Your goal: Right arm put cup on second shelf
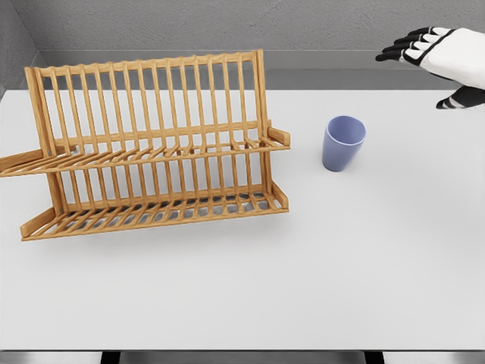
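A pale lavender-blue cup at three o'clock of the honey-brown slatted rack, on white table; right hand white with black fingers.

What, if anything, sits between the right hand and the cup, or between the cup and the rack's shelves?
Nothing visible. The right hand hangs open above and to the right of the upright blue cup, with only bare table between them. The cup stands just right of the wooden rack, with a clear gap between.

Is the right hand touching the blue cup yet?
Apart. The head view shows the right hand open at the upper right, bare table between it and the blue cup.
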### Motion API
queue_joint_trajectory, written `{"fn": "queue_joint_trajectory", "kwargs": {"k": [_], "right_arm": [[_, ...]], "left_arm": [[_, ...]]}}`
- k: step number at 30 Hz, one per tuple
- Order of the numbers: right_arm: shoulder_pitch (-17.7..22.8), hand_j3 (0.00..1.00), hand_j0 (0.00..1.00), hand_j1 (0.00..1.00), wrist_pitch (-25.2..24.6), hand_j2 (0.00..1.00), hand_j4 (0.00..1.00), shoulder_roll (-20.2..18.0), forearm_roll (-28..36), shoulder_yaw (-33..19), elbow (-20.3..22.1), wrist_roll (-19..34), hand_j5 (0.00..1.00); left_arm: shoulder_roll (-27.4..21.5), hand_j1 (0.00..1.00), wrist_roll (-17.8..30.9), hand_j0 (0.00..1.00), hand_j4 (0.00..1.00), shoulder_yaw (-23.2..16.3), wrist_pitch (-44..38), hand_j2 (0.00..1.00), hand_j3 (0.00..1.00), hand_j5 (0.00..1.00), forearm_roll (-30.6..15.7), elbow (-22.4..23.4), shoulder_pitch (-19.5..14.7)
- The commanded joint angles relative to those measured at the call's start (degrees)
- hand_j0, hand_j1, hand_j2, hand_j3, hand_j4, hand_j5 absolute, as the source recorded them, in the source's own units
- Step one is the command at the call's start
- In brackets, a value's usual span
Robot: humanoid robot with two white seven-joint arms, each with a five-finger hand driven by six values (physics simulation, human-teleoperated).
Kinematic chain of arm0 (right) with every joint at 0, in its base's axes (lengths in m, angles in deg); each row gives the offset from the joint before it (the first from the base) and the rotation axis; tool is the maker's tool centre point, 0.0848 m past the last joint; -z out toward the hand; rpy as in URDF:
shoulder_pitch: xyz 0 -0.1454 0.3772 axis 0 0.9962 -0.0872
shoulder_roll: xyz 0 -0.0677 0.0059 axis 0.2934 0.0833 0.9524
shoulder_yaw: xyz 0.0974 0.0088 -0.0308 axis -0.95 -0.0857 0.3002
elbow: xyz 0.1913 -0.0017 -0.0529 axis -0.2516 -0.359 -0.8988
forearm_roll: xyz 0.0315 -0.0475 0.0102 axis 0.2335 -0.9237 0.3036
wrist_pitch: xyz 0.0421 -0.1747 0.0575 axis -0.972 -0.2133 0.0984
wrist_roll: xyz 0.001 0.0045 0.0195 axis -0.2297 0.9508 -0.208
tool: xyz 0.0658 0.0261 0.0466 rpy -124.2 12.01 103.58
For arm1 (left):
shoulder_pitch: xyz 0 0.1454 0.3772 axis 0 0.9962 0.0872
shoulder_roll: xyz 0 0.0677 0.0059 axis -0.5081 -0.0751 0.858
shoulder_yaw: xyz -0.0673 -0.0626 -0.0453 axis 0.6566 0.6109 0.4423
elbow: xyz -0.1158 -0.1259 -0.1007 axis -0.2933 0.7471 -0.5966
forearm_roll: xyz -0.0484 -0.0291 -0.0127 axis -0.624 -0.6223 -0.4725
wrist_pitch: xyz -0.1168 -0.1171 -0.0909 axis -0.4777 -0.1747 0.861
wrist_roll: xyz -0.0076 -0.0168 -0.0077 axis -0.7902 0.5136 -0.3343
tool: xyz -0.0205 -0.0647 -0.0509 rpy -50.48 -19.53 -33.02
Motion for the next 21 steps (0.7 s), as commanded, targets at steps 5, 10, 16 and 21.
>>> {"fn": "queue_joint_trajectory", "kwargs": {"k": [5, 10, 16, 21], "right_arm": [[-2.46, 1.0, 1.0, 1.0, -1.5, 1.0, 1.0, 5.86, 0.06, 10.92, -5.93, 5.35, 1.0], [-6.15, 1.0, 1.0, 1.0, -1.41, 1.0, 1.0, 9.46, 0.06, 13.82, -10.49, 5.35, 1.0], [-9.23, 1.0, 1.0, 1.0, -1.41, 1.0, 1.0, 13.15, 0.06, 17.43, -16.56, 5.35, 1.0], [-9.4, 1.0, 1.0, 1.0, -1.24, 1.0, 1.0, 13.15, -0.03, 17.51, -16.39, 5.35, 1.0]], "left_arm": [[0.0, 1.0, 0.01, 1.0, 1.0, 0.01, -0.01, 1.0, 1.0, 1.0, 0.02, -0.04, 0.0], [0.0, 1.0, 0.01, 1.0, 1.0, 0.01, -0.01, 1.0, 1.0, 1.0, 0.02, -0.04, 0.0], [0.0, 1.0, 0.01, 1.0, 1.0, 0.01, -0.01, 1.0, 1.0, 1.0, -0.07, -0.04, 0.0], [0.0, 1.0, 0.01, 1.0, 1.0, 0.01, -0.01, 1.0, 1.0, 1.0, -0.07, -0.04, 0.0]]}}
